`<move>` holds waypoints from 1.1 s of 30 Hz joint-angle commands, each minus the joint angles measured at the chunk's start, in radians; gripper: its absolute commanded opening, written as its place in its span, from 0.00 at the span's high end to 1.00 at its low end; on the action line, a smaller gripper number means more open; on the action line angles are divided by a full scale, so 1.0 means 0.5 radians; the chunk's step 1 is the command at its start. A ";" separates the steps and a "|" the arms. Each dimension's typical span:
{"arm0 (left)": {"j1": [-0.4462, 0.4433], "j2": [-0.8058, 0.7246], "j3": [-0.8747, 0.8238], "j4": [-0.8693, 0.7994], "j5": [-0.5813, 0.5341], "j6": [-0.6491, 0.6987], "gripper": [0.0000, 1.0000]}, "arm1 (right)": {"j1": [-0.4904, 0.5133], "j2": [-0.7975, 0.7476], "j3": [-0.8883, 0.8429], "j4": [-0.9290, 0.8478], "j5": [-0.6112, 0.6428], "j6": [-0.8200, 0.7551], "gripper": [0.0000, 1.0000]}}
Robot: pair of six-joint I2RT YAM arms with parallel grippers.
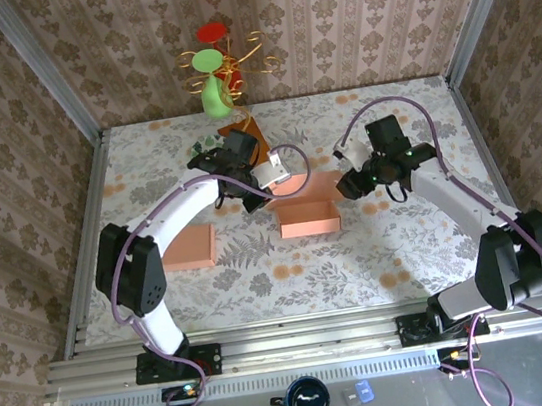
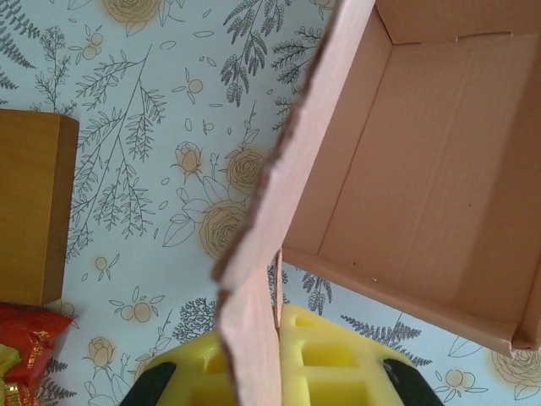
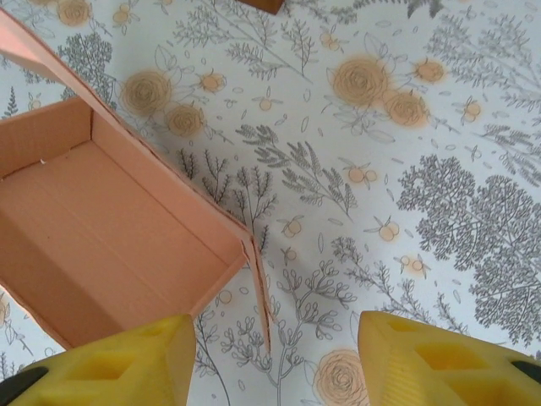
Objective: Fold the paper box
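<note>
box: pink paper tray (image 1: 309,220), open side up, flat on the middle of the table (image 1: 410,254), between the two grippers.
walls: all four sides stand up; the inside is bare.
flap: a long lid flap (image 2: 287,169) rises from the box's far long side, not yet folded over.
tab: a small corner tab (image 3: 260,288) sticks out loose at the right end.
progress: the tray looks formed; closing the flap and tucking the tab seem to be what is left.
left gripper: (image 2: 270,355) clenched on the flap's edge, yellow fingers (image 2: 338,368) pressed to both faces.
right gripper: (image 3: 275,364) jaws apart, nothing between them, hanging over bare table just beside the box's right end.
pink piece: a flat piece (image 1: 188,247) of the same colour lies left of the box, apart from it.
block: a wooden block (image 2: 30,211) sits near the left gripper, a red wrapper (image 2: 21,355) just beside it.
vase: green (image 1: 213,95), at the far edge, well apart.
mug: dark (image 1: 307,400), on the near ledge, off the table.
in the way: nothing seems to lie where the flap would fold; the block is the nearest thing.
</note>
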 commanded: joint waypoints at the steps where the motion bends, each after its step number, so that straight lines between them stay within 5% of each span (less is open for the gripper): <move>1: 0.017 -0.078 0.061 -0.010 0.061 0.019 1.00 | -0.007 0.004 -0.023 -0.090 -0.075 -0.047 0.44; 9: 0.016 -0.082 0.085 -0.026 0.107 0.004 1.00 | 0.008 0.047 0.004 -0.115 -0.123 -0.009 0.45; 33: 0.004 -0.040 0.077 0.045 0.046 -0.132 1.00 | 0.153 0.255 0.127 -0.147 0.142 0.195 0.82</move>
